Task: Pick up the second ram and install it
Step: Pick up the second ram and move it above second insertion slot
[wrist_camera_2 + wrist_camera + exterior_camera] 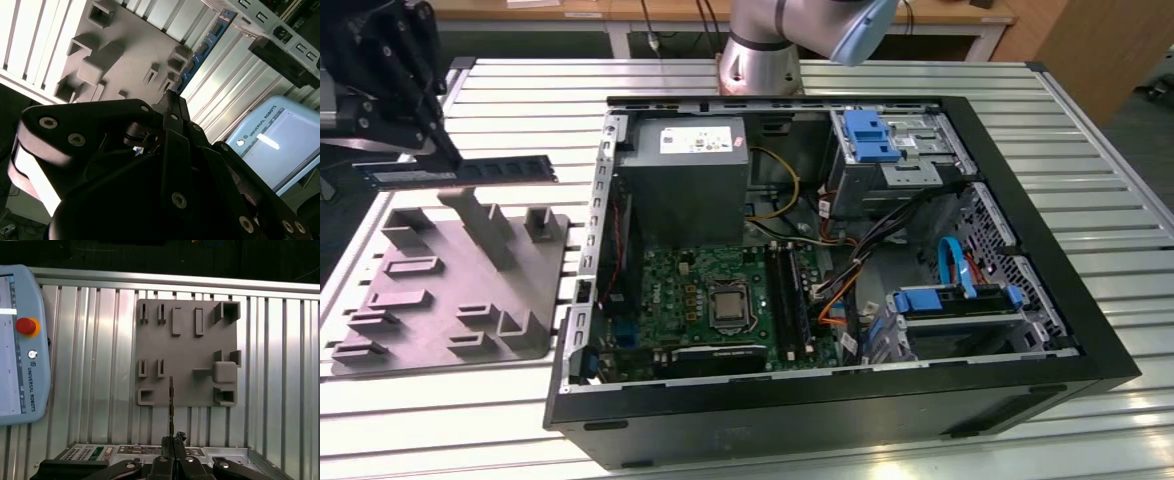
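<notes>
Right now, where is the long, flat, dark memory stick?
At the exterior view's left, the memory stick is held by the black gripper above the grey plastic block.

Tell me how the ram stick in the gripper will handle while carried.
The second ram is probably stiff: it juts level from the gripper above the grey fixture block without sagging. Seen edge-on in the first wrist view, it looks thin, so likely light. Long against the narrow pinch, it could twist if bumped.
</notes>
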You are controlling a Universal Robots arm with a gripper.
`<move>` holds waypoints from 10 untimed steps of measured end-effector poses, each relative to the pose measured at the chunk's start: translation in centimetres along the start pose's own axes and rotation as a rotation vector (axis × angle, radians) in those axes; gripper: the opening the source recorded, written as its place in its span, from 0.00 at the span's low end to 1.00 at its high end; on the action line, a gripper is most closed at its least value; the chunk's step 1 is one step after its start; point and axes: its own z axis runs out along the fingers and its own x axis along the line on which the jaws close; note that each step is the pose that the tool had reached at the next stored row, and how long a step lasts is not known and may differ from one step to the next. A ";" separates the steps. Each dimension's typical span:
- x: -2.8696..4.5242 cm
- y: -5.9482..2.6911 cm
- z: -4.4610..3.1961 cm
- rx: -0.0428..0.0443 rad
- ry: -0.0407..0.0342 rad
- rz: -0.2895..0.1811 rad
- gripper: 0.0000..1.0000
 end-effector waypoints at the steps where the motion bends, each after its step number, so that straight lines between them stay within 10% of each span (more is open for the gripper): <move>1: 0.01 -0.26 -0.01 0.0000 0.0000 0.000 0.11; 10: 0.07 -2.62 -0.12 0.0000 0.0000 0.000 0.11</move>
